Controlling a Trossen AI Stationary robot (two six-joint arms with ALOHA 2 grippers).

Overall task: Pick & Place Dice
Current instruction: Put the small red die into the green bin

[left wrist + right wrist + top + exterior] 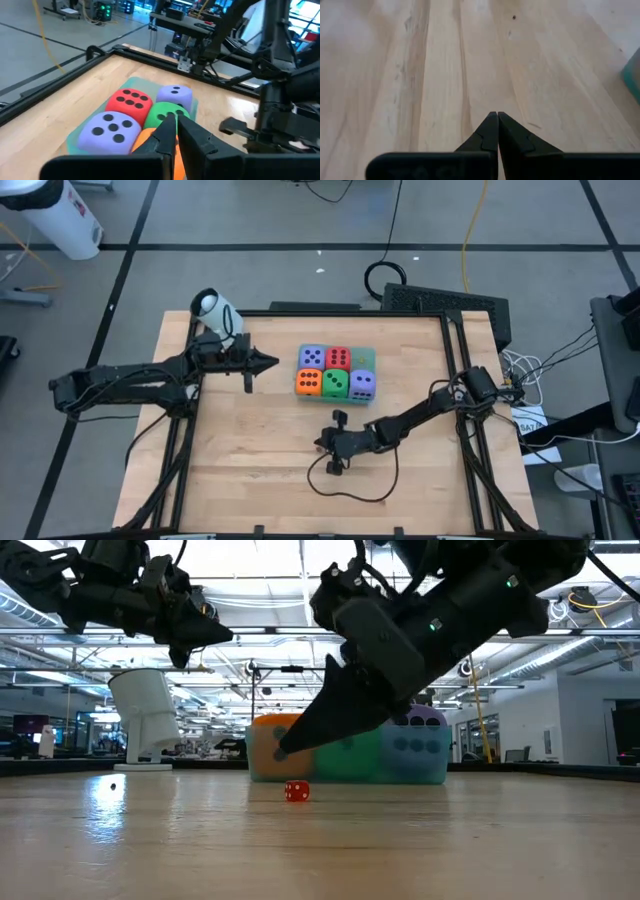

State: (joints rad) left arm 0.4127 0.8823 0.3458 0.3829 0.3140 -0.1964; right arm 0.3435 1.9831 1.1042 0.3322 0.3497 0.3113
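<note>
The five big dice (336, 372) sat packed together on the green square (366, 356) at upper centre of the high view, none held, the left gripper (268, 362) and right gripper (324, 444) both closed and empty.

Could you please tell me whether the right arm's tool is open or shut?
Shut and empty: the right tool shows its two fingertips pressed together over bare table.

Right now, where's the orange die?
In the high view the orange die sits at the front-left corner of the dice cluster, on the green square, touching the green die on its right and a purple die behind it.
</note>
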